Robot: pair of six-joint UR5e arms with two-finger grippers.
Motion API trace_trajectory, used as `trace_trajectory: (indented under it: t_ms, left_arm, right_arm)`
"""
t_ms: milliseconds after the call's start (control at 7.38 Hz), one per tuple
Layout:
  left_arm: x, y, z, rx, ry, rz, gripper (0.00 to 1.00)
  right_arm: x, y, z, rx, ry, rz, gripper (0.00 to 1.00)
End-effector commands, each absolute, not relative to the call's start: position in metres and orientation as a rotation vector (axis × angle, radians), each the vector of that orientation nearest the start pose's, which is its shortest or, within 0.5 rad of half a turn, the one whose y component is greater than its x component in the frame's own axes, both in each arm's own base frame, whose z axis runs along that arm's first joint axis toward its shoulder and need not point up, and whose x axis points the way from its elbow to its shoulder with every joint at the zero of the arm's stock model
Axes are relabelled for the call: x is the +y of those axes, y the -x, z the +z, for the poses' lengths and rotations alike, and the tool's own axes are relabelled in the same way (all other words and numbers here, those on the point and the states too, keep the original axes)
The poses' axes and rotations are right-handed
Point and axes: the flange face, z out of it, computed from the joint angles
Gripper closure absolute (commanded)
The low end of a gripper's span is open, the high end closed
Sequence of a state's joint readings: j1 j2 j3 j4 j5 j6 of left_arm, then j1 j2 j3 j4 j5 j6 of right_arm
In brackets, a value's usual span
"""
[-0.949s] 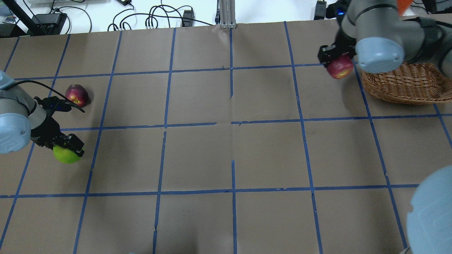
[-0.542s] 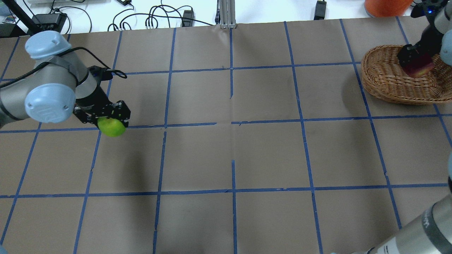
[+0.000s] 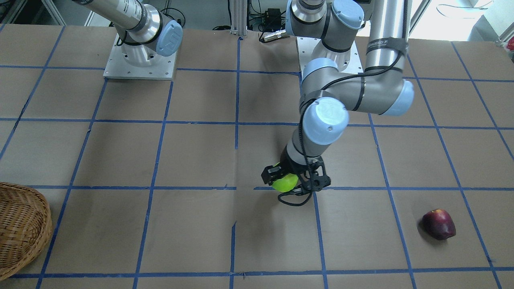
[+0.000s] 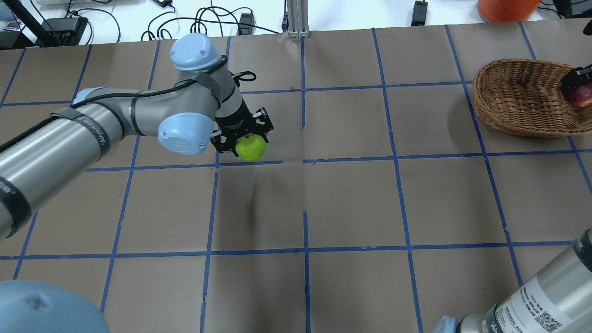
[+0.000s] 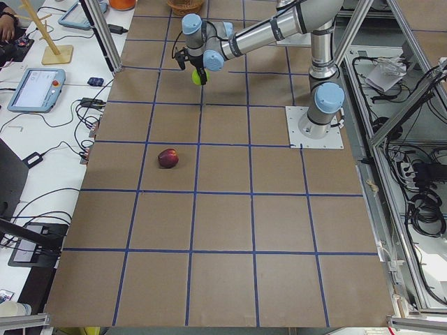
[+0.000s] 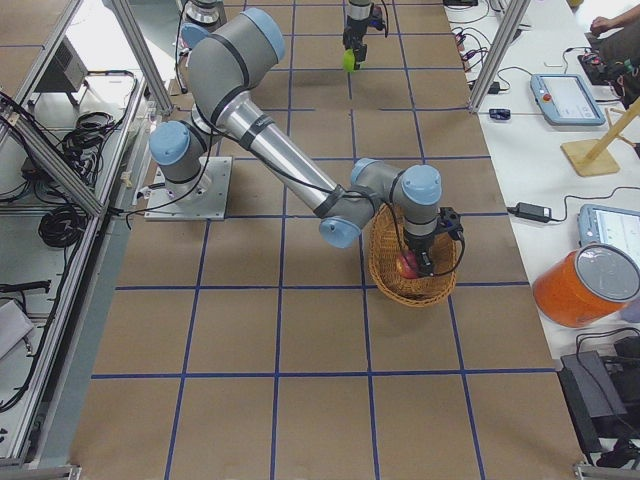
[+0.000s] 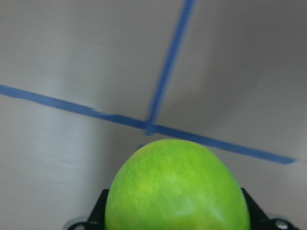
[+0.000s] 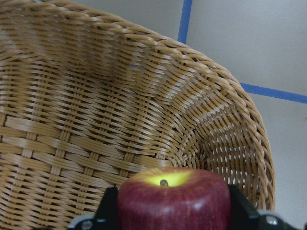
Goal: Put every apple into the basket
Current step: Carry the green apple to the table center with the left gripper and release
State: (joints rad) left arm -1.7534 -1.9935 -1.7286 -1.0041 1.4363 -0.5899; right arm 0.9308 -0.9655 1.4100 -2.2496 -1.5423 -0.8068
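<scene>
Lime-green apple [image 3: 283,184] is held clear of the brown tabletop [image 3: 192,152] near its middle in the front-facing view. The left end effector [image 3: 286,180] is closed on it, a finger on either side. A dark maroon apple [image 3: 439,224] lies alone on the tabletop, well off toward the robot's left. Part of the wicker basket [image 3: 20,228] shows at the opposite edge. Overhead, the green apple is well apart from the basket, and at the frame's right edge the right end effector [image 4: 580,90] grips a red apple [image 4: 583,97] over the basket's far side. From the left end, the maroon apple sits nearer the camera than the carried green one. From the right end, the right end effector reaches down inside the basket with the red apple between its fingers. The left wrist camera shows the green apple filling the lower frame above a crossing of blue tape lines [image 7: 163,124]. The right wrist camera shows the red apple, yellow around its stem, clamped over the woven inside of the basket. Whether it touches the weave cannot be told.
</scene>
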Motion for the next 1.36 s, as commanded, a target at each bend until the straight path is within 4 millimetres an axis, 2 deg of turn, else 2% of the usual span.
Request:
trace_trajectory:
  t_ms: [0, 136, 271, 407, 542, 678, 814, 949, 1085, 1220]
  left_arm:
    - [-0.563, 0.328, 0.202, 3.210, 0.706, 0.110, 0.47]
    - [-0.564, 0.344, 0.210, 3.220, 0.683, 0.085, 0.25]
    - [-0.560, 0.342, 0.206, 3.205, 0.675, 0.109, 0.00]
    - [-0.559, 0.342, 0.204, 3.206, 0.675, 0.114, 0.00]
    - [-0.561, 0.343, 0.210, 3.214, 0.675, 0.100, 0.00]
    - [-0.563, 0.339, 0.231, 3.223, 0.688, 0.078, 0.00]
    - [-0.574, 0.316, 0.250, 3.195, 0.749, 0.114, 0.00]
    - [-0.591, 0.284, 0.281, 3.186, 0.740, 0.126, 0.00]
    - [-0.606, 0.248, 0.309, 3.224, 0.500, 0.131, 0.00]
    - [-0.620, 0.199, 0.321, 3.207, 0.376, 0.111, 0.00]
  right_arm:
    - [-0.654, 0.323, 0.273, 3.237, 0.255, -0.308, 0.00]
    - [-0.654, 0.316, 0.280, 3.228, 0.210, -0.297, 0.00]
    - [-0.655, 0.302, 0.304, 3.238, 0.162, -0.338, 0.00]
    - [-0.663, 0.271, 0.321, 3.240, 0.209, -0.373, 0.00]
    - [-0.672, 0.244, 0.326, 3.240, 0.227, -0.382, 0.00]
    - [-0.676, 0.224, 0.333, 3.226, 0.217, -0.406, 0.00]
    - [-0.683, 0.185, 0.344, 3.216, 0.179, -0.437, 0.00]
    - [-0.691, 0.138, 0.348, 3.205, 0.272, -0.440, 0.00]
    - [-0.693, 0.104, 0.348, 3.174, 0.347, -0.388, 0.00]
    - [-0.690, 0.062, 0.340, 3.105, 0.373, -0.293, 0.00]
